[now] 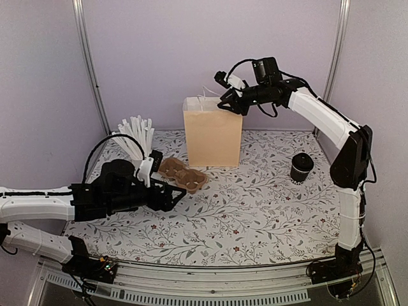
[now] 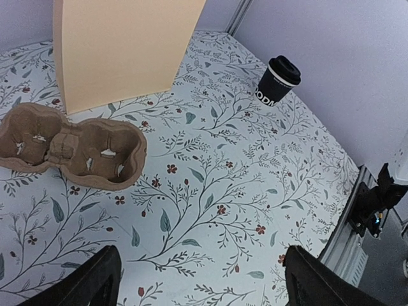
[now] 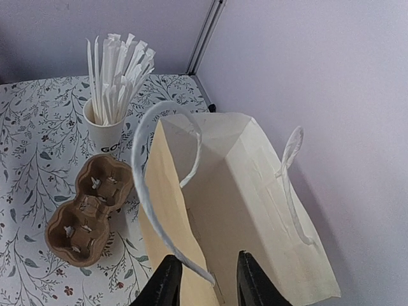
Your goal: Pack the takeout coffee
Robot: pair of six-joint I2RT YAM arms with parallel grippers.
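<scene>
The takeout coffee [image 1: 301, 167] is a small black cup with its black lid on, standing upright on the floral table right of the paper bag; it also shows in the left wrist view [image 2: 277, 81]. No gripper touches it. My right gripper [image 1: 224, 102] is up at the top right rim of the tan paper bag [image 1: 212, 134]. Its fingers [image 3: 167, 282] straddle the bag's near wall and a white handle [image 3: 143, 197], with a gap still between them. My left gripper [image 2: 201, 280] hovers low over bare table near the front left, jaws wide apart and empty.
A brown pulp cup carrier [image 1: 183, 174] lies left of the bag, just beyond my left gripper. A white cup of white sticks [image 1: 136, 135] stands behind the carrier at the back left. The bag [image 3: 255, 191] stands open at the top. Walls close in behind and on both sides.
</scene>
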